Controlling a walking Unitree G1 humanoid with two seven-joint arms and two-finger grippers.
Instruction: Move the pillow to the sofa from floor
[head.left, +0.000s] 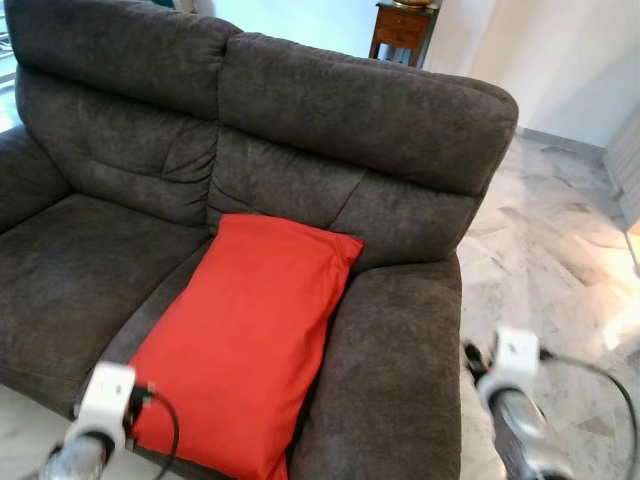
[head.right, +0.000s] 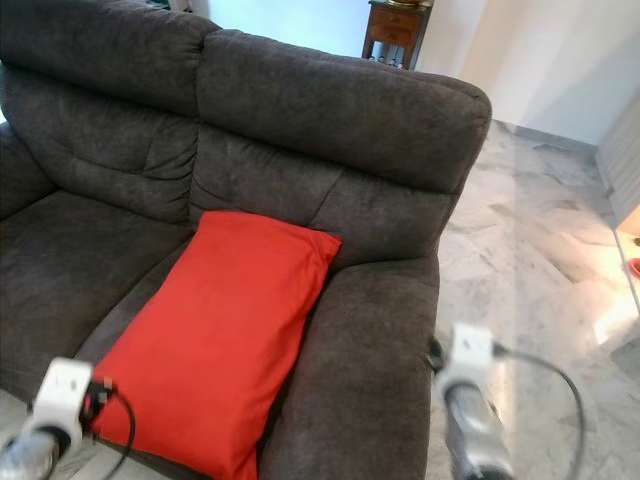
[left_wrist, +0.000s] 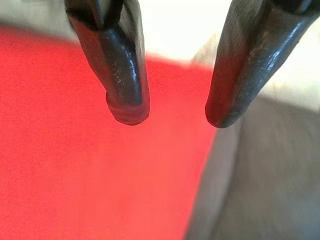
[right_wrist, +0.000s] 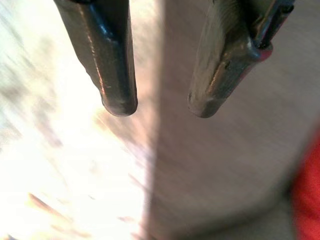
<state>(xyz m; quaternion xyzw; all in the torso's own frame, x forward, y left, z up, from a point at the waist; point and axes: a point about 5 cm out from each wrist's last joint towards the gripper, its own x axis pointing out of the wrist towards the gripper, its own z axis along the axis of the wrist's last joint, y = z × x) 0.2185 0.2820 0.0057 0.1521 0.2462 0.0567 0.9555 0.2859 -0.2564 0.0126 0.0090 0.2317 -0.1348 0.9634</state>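
Marble floor (head.left: 560, 250) and a grey sofa (head.left: 330, 120) fill your view. Your left tool (left_wrist: 170, 112) hangs spread apart with nothing in it, right over the red pillow (head.left: 245, 340). Your right tool (right_wrist: 162, 110) is likewise apart and empty, beside the sofa arm. That pillow lies on the seat, leaning against the armrest.

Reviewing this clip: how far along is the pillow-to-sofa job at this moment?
Done: the red pillow lies on the grey sofa, on the seat against its armrest, leaning up the backrest, not on the floor. In hand: nothing; the left gripper is open above the pillow's edge, and the right gripper is open beside the sofa. Left: apparently nothing beyond perhaps pulling the arms back.
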